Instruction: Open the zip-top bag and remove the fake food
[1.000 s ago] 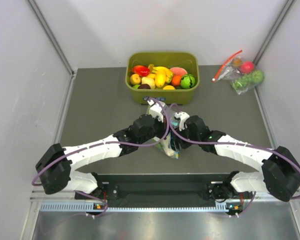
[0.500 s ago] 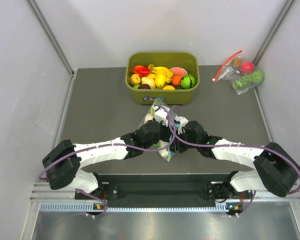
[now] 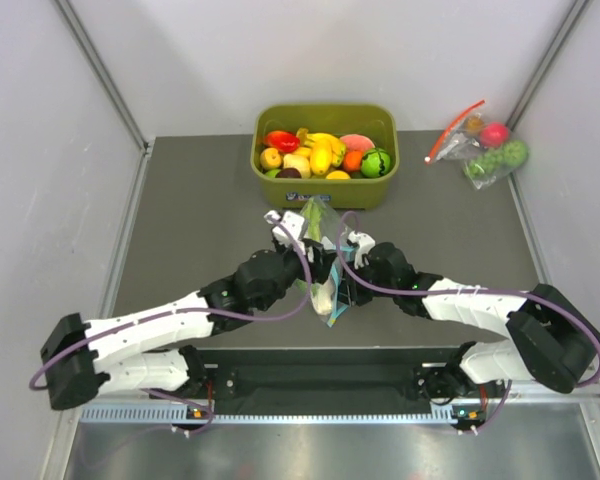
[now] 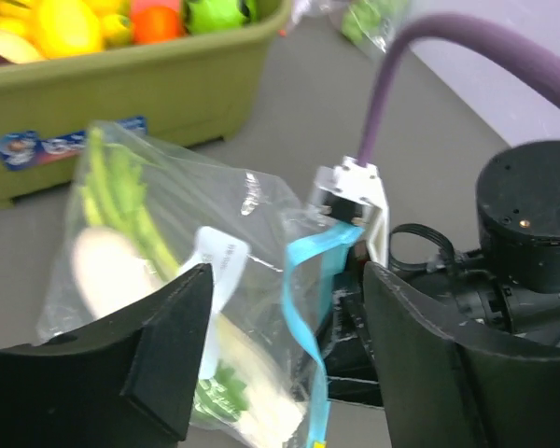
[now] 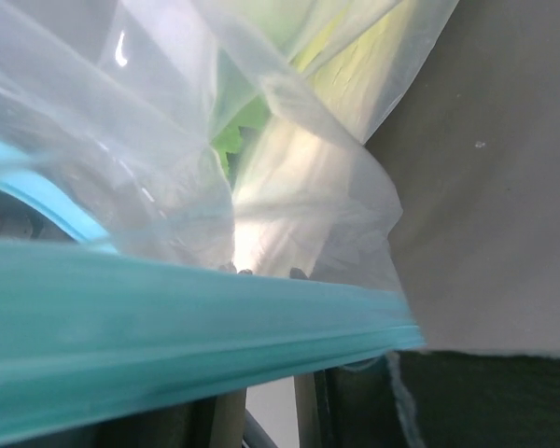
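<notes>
The clear zip-top bag [image 3: 322, 262] hangs between my two wrists in front of the bin. My right gripper [image 3: 352, 244] is shut on the bag's edge by the blue-green zip strip [image 4: 307, 308], which dangles twisted. The strip [image 5: 168, 322] runs close across the right wrist view and hides the fingertips. The fake food is inside the bag: a leek [image 4: 121, 187] with green leaves, a white radish [image 4: 101, 271] and a dark green piece [image 4: 217, 392]. My left gripper [image 4: 287, 280] is open, both fingers above the bag and clear of it. In the top view its fingers are over the middle of the bag.
An olive bin [image 3: 325, 192] of red, yellow and orange toy fruits stands just behind the bag; its wall [image 4: 149, 84] fills the top of the left wrist view. A second clear bag [image 3: 488, 148] with a red strip lies at the back right corner.
My left gripper has opened and let go of the bag, and its arm has swung left. My right gripper has closed on the bag's edge.
</notes>
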{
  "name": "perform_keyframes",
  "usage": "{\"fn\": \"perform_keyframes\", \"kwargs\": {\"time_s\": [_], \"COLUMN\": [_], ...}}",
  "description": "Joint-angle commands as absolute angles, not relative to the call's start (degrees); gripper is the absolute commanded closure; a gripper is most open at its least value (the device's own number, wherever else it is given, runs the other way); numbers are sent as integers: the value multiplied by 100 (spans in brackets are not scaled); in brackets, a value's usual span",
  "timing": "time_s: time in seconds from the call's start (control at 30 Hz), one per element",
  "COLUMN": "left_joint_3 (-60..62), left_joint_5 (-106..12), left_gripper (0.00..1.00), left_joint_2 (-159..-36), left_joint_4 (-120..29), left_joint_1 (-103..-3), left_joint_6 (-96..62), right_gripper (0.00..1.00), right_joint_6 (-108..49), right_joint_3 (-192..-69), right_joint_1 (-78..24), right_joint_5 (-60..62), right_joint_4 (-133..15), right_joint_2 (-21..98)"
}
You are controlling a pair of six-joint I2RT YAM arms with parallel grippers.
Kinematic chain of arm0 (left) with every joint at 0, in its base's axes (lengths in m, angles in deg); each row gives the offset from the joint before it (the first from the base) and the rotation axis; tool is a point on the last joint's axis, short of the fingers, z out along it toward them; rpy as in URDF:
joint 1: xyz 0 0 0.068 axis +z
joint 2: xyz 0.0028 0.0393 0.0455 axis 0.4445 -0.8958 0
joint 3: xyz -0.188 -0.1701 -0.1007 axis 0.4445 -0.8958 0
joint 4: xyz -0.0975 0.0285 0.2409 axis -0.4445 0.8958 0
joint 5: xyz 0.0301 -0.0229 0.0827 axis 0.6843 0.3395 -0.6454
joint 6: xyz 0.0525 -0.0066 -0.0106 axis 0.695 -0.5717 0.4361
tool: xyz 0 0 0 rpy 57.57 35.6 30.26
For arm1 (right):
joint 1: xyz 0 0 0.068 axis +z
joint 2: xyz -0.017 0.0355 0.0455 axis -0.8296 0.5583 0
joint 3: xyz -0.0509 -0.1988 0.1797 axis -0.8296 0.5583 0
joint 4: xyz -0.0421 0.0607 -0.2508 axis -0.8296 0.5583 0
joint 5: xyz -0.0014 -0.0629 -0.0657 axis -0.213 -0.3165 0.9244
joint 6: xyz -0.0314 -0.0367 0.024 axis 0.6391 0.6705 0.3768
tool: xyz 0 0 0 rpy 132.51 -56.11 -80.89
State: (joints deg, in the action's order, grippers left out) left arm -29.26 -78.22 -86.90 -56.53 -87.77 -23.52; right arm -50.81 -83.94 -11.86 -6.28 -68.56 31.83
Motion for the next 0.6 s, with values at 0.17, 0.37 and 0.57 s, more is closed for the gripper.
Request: {"fn": "perform_keyframes", "kwargs": {"time_s": [0.17,0.37,0.57], "left_joint_3": [-3527,-3992,-4493], "left_joint_5": [-8472,-8122,-7576], "left_gripper": [28,28,29], "left_joint_2": [-8366,-8560,-8771], "left_joint_4": [-5305,-5630,-6455], "left_joint_1": [-8642,-8370,-7974], "left_joint_6": [-3143,-3785,-4085], "right_gripper": [78,77,77], "right_joint_6": [-5088,-5062,-5079], "right_joint_3": [-8505,-8549,-8531], "right_joint_1": [-1080,-1071,-1071], "right_joint_5": [-545,-483,-475], "right_joint_4": [-7154,-7040,-7040], "right_joint_2": [3206,3127,3127]}}
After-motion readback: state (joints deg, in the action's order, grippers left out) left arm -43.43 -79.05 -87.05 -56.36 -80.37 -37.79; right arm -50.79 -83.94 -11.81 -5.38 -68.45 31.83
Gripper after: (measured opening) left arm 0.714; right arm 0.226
